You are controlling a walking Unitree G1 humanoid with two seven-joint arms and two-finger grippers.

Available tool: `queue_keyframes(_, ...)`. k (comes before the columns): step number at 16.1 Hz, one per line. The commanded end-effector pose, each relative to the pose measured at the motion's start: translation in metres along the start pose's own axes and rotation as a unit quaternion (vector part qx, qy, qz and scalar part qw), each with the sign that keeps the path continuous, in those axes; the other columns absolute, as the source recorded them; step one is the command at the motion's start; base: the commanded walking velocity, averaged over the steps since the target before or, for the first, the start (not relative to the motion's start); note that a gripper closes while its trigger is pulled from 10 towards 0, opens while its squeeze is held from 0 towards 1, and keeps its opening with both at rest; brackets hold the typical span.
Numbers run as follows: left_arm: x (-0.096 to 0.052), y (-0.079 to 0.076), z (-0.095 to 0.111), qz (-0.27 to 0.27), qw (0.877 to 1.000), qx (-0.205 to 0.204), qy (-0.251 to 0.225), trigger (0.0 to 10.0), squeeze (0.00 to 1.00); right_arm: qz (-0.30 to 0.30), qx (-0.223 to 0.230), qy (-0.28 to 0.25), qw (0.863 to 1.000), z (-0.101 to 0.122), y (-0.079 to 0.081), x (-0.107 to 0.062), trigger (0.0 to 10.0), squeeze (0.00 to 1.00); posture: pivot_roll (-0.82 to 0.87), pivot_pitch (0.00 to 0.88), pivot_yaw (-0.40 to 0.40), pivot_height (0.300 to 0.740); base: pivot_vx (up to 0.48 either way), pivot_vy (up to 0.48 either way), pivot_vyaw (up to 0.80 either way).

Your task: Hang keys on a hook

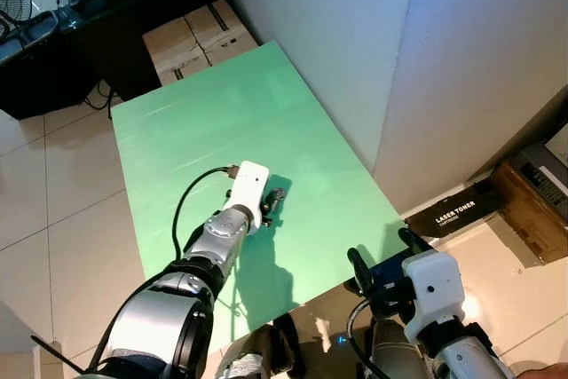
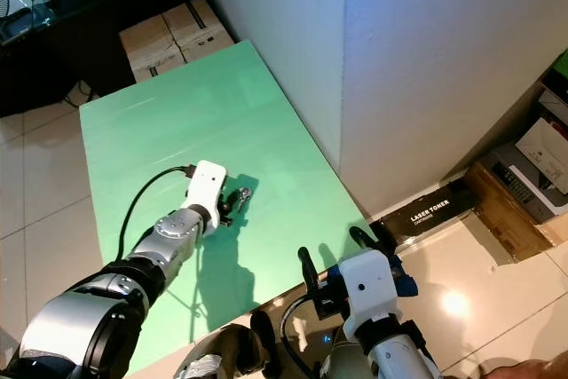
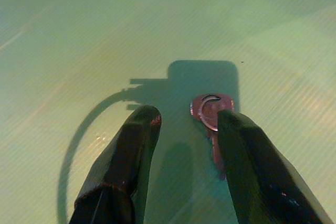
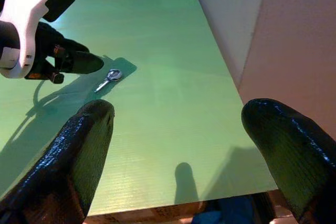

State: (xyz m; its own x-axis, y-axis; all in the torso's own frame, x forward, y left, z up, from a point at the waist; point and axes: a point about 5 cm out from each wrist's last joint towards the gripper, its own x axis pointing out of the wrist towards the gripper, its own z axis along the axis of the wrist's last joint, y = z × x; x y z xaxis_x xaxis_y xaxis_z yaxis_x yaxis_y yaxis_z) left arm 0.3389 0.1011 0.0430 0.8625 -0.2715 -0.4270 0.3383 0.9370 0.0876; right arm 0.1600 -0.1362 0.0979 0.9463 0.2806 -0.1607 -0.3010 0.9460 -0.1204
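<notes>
My left pincer (image 3: 184, 129) hovers low over the green table (image 1: 204, 122), fingers apart beside the small silver key (image 4: 107, 78); my right pincer (image 4: 178, 124) gapes wide.

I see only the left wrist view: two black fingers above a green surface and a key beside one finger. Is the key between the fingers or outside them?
Observer: In the right wrist view the key lies flat on the green table, just beyond the tips of the left gripper, not between them.
Operator: Where is the other arm?
Observer: The right gripper hovers open at the table's near edge, on the wall side.
Operator: Is anything else near the table?
Observer: Cardboard boxes stand on the floor at its far end.
</notes>
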Motion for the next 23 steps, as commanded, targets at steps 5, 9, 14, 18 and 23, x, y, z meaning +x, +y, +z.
queue_keyframes(5,-0.003,-0.009,-0.020,-0.004,0.999,-0.012,0.033,10.0,0.00,0.009,0.004,0.011,1.000,0.004,0.010,-0.019,10.0,0.00,-0.43,0.282,0.215,0.740,0.000,0.000,0.00)
queue_keyframes(9,-0.006,-0.009,-0.029,0.005,0.999,-0.005,0.047,10.0,0.00,0.004,0.002,0.001,1.000,0.015,0.003,-0.026,10.0,0.00,-0.46,0.295,0.205,0.740,0.000,0.000,0.00)
queue_keyframes(14,-0.003,-0.008,-0.022,0.017,0.999,-0.017,0.039,10.0,0.00,0.036,-0.003,0.005,0.999,0.020,0.011,-0.034,10.0,0.00,-0.47,0.299,0.198,0.740,0.000,0.000,0.00)
queue_keyframes(18,-0.002,0.004,-0.012,0.038,0.999,-0.026,0.026,10.0,0.00,0.035,0.000,0.017,0.999,0.017,0.012,-0.039,10.0,0.00,-0.47,0.302,0.201,0.740,0.000,0.000,0.00)
queue_keyframes(23,-0.003,0.005,-0.015,0.041,0.998,-0.013,0.036,10.0,0.00,0.036,0.005,0.025,0.999,0.016,0.014,-0.044,10.0,0.00,-0.49,0.320,0.201,0.740,0.000,0.000,0.00)
